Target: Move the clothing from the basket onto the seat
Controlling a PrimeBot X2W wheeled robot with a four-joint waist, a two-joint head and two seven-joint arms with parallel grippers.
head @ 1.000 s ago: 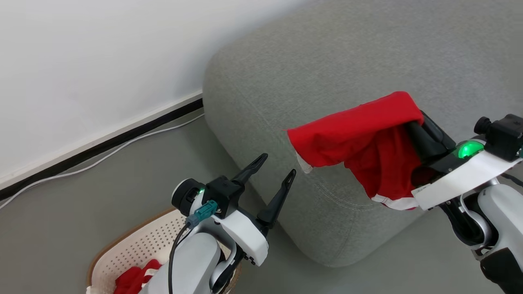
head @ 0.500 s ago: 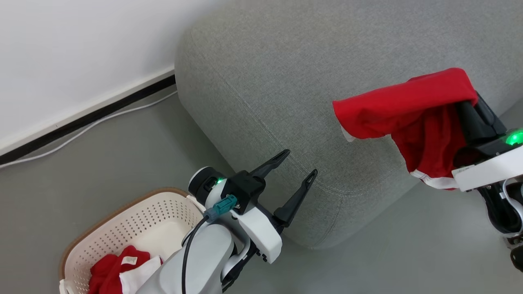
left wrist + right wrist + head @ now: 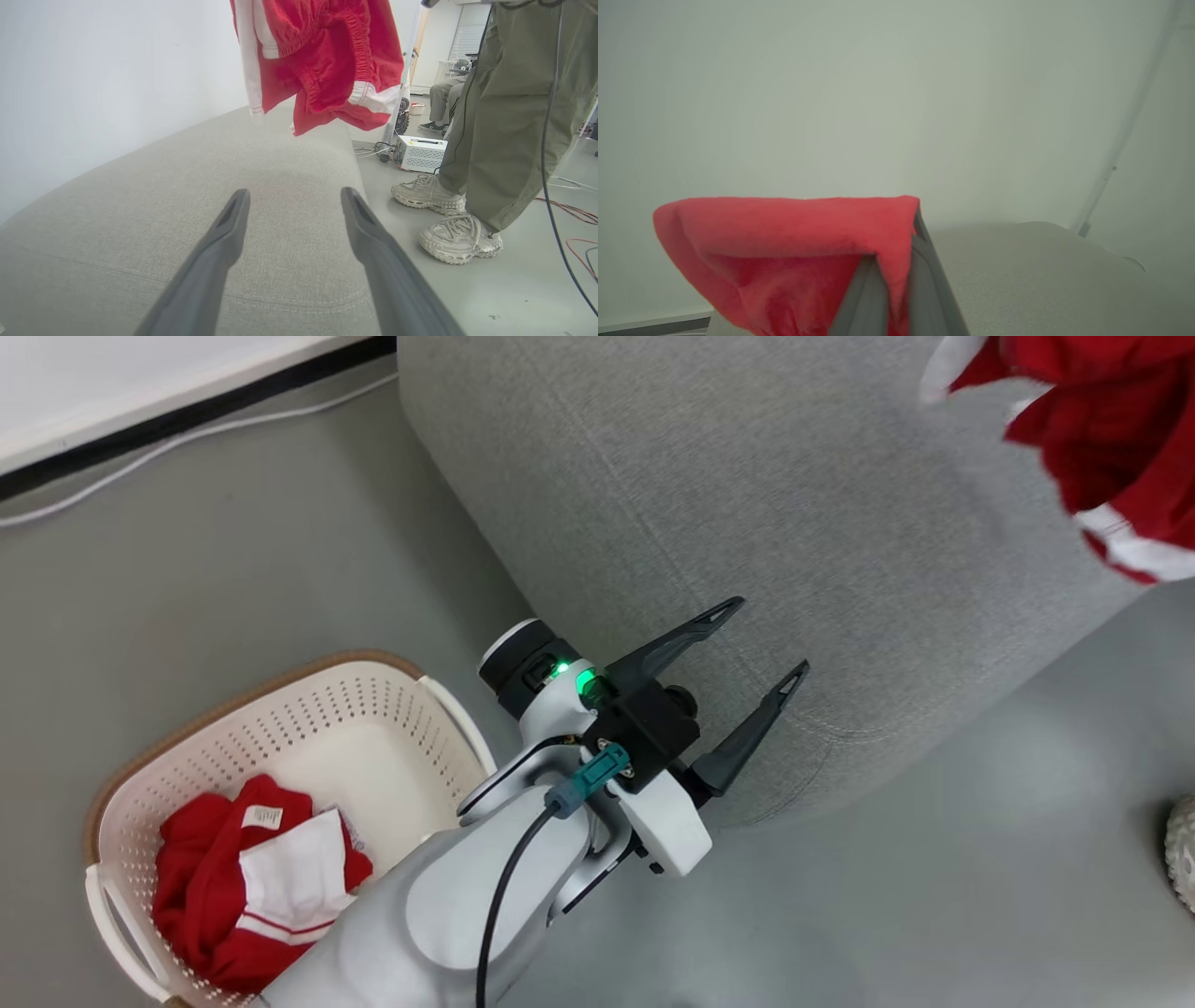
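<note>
Closest in is the left gripper [image 3: 770, 637], its two long dark fingers [image 3: 677, 637] spread wide with nothing between them, the tips poised just over the rounded front corner of the large light grey fabric-upholstered seat [image 3: 747, 476]. Behind it and to its left, down on the floor [image 3: 233, 569], sits the cream-white perforated plastic basket [image 3: 327, 728] with the brown rim. More soft red-and-white clothing [image 3: 243, 877] is bunched in one end, so I'd say the job is far from finished. Well beyond those tips, up in the air, a bright red garment [image 3: 327, 70] with white trim hangs above the seat. The right gripper [image 3: 896, 261] has it, jaws pinched tight on a fold and the cloth draped over to its left. Off to the left gripper's right, a person in olive trousers [image 3: 514, 116] and pale trainers [image 3: 460, 238] stands close by the seat's side. The dangers, to my eye: let go here and the cloth may cling to a finger, or land near the edge and slide to the floor by those feet.
</note>
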